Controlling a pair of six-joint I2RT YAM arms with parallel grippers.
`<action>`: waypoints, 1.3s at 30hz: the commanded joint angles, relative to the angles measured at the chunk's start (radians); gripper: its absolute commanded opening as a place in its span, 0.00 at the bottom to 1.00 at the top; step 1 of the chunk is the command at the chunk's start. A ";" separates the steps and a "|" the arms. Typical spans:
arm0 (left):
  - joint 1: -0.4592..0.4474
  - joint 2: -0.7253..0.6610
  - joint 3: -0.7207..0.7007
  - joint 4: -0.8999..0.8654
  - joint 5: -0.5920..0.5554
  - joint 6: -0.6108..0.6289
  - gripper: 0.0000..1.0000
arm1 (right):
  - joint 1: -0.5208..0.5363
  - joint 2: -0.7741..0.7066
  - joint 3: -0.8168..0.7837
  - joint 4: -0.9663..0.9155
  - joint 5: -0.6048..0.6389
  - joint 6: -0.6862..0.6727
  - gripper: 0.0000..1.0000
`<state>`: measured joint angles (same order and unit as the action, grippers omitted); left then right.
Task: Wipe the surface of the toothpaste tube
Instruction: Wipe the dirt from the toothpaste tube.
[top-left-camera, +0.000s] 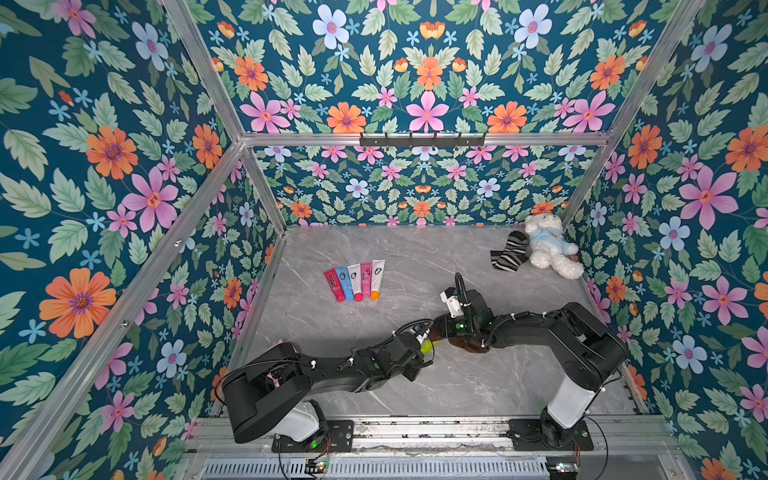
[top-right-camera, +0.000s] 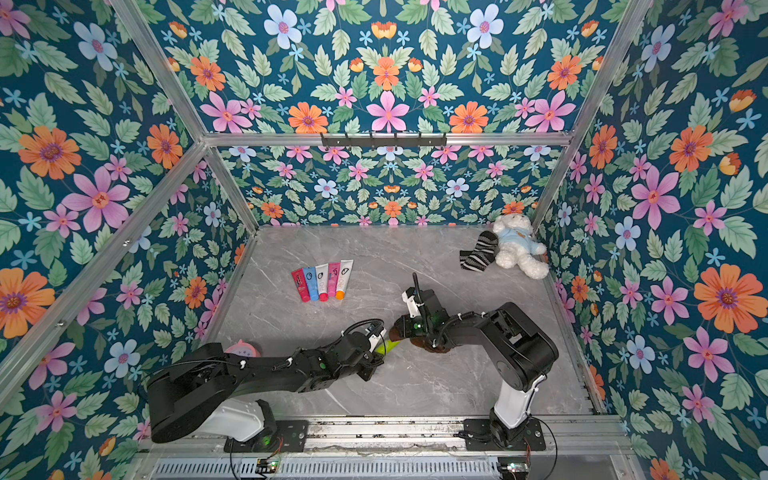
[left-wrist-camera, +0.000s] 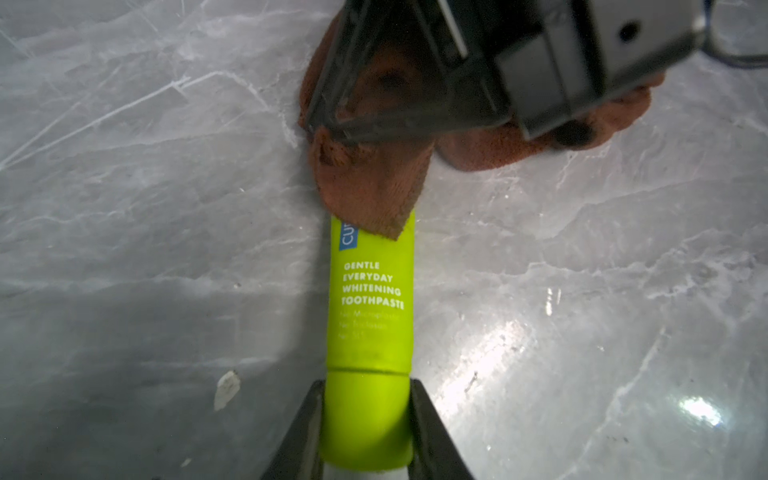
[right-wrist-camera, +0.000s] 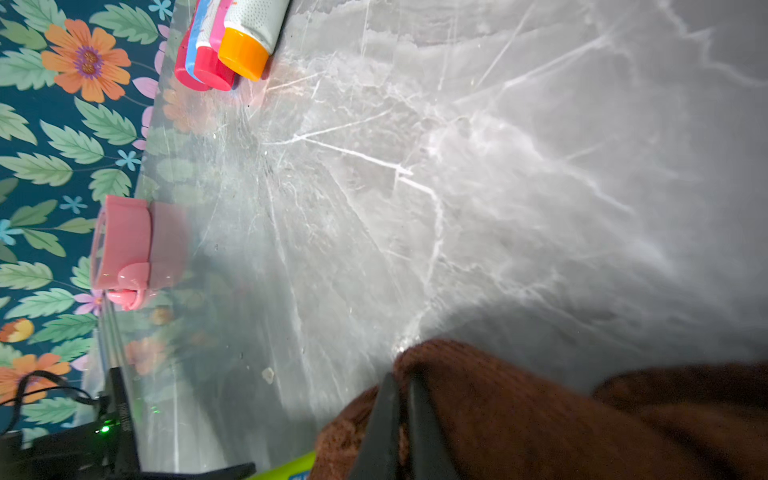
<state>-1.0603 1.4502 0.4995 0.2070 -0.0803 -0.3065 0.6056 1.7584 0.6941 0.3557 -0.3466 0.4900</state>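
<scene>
The left end effector (left-wrist-camera: 366, 384), partly closed, clamps the green toothpaste tube (left-wrist-camera: 372, 299) by its cap at the near middle of the table (left-wrist-camera: 124, 208), presenting its body so the right end effector (right-wrist-camera: 402, 378), pinched tight on the brown cloth (right-wrist-camera: 519, 415), can rub it.

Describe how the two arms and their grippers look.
The left arm and right arm are glossy black with chunky rounded links, and each has a white segment near its base. Black cables run along them, held by white ties. Small green lights glow near the wrists. The left gripper and right gripper have dark, tapered, wedge-shaped fingers.
</scene>
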 joint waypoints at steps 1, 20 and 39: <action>0.000 0.016 0.009 -0.061 -0.019 0.008 0.04 | 0.072 0.010 0.004 -0.204 0.103 -0.019 0.00; -0.011 -0.003 -0.016 -0.051 -0.023 -0.019 0.00 | -0.111 -0.037 -0.232 -0.019 0.104 0.151 0.00; -0.014 0.029 0.004 -0.050 -0.034 -0.005 0.00 | 0.166 -0.010 -0.223 0.087 -0.047 0.203 0.00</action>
<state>-1.0779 1.4757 0.5049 0.1860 -0.0536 -0.3016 0.7689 1.6890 0.4919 0.6022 -0.2619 0.6395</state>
